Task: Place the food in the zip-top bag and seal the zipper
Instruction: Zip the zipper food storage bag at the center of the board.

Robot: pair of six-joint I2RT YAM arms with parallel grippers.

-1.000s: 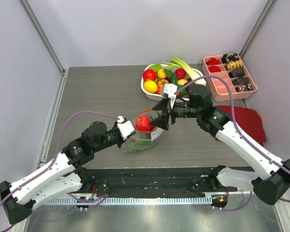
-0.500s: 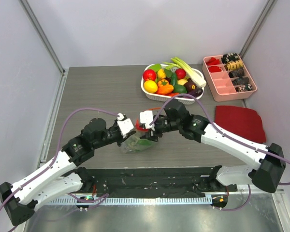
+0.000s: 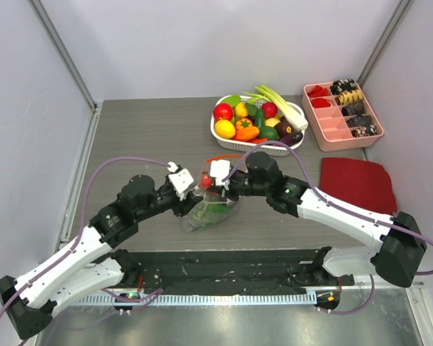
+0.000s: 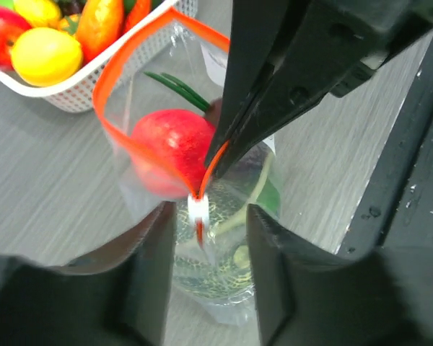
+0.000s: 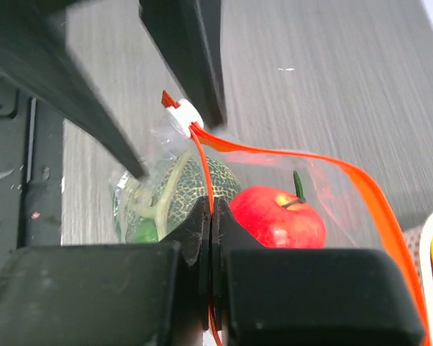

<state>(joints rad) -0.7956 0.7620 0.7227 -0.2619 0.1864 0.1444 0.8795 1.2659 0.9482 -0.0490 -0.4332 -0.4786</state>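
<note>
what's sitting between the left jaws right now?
Left wrist view: the white end piece of the zipper, with a corner of the zip-top bag below it.

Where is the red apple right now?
Seen from the top, the apple lies inside the clear bag in the middle of the table. It is beside a netted melon, just in front of the white basket.
</note>
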